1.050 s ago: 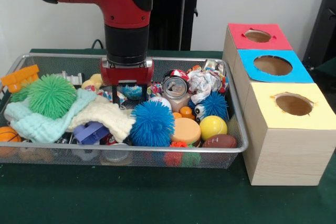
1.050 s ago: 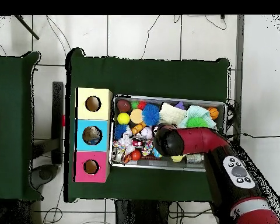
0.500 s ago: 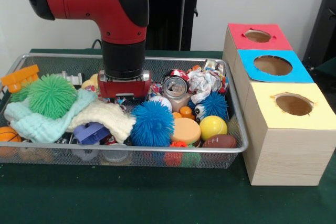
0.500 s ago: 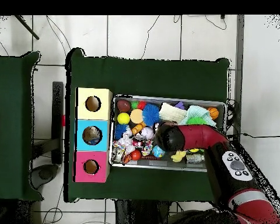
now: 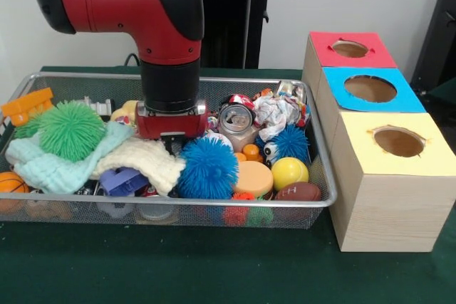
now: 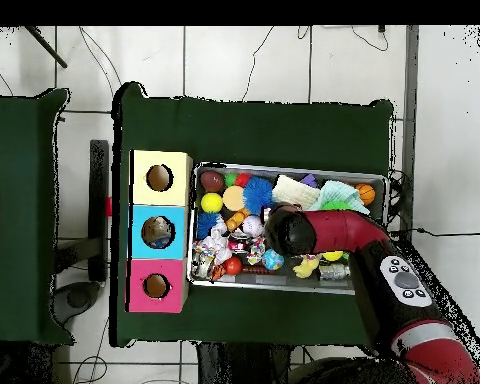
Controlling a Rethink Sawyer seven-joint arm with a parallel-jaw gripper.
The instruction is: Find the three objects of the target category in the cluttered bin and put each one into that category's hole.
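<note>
The gripper (image 5: pixel 172 140) is sunk among the clutter in the wire bin (image 5: pixel 322 176), its red housing low over the pile in the front view. Its tips are buried between the cream cloth (image 5: pixel 142 158) and the large blue spiky ball (image 5: pixel 206 167), so the spread of the jaws cannot be told, nor whether anything is held. The housing sits just behind both of these and appears to touch the cloth.

From the left of the bin in the front view: an orange toy block (image 5: pixel 27 105) rests at the far left rim, with a small basketball (image 5: pixel 10 182) at the near left corner. A green spiky ball (image 5: pixel 70 129) lies on a pale mint cloth (image 5: pixel 50 165), well left of the gripper. A purple plastic piece (image 5: pixel 122 179) lies in front of the cream cloth, near and slightly left of the gripper.

Just right of the gripper, a crushed drinks can (image 5: pixel 238 119) has its round top tilted toward the camera, its long axis running near to far. Further right are crumpled paper (image 5: pixel 274 113), a smaller blue spiky ball (image 5: pixel 291 142), an orange disc (image 5: pixel 252 176), a yellow ball (image 5: pixel 288 172) and a toy football (image 5: pixel 298 191) lying with its long axis left to right.

Right of the bin stand three boxes, each with a round hole in its top: yellow (image 5: pixel 396 142) nearest, blue (image 5: pixel 370 89) in the middle, red (image 5: pixel 350 48) farthest.
</note>
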